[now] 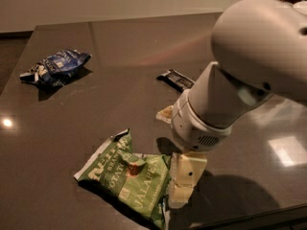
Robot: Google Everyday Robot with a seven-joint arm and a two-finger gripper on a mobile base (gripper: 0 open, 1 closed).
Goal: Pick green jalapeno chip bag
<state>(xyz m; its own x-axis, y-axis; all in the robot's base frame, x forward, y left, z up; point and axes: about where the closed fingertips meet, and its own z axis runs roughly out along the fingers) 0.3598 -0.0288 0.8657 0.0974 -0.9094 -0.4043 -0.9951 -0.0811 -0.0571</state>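
Camera view: the crumpled light-green foil jalapeno chip bag with white lettering (127, 183) lies flat near the front edge of the dark glossy table (120, 95). The cream-coloured two-finger gripper (179, 196) hangs from the bulky white arm (225, 104), pointing down at the bag's right-hand border.

What matters for you is the offset. The bulk of the bag lies to the picture's left of the gripper, and only the bag's white-trimmed edge sits under the tip. Its long axis runs on a diagonal, from the left corner down toward the near right corner, so it passes close in front of the gripper rather than beneath it.

The gripper is apart, but I cannot tell whether it touches the foil or hovers just above it (the arm hides much of the wrist). Nothing is seen clamped in it.

My judgement is that a grasp from here would catch only the edge, so you would shift left over a raised crease first.

The small black bar wrapper (177, 79) and the blue crumpled snack bag (55, 66) lie well apart, farther back.
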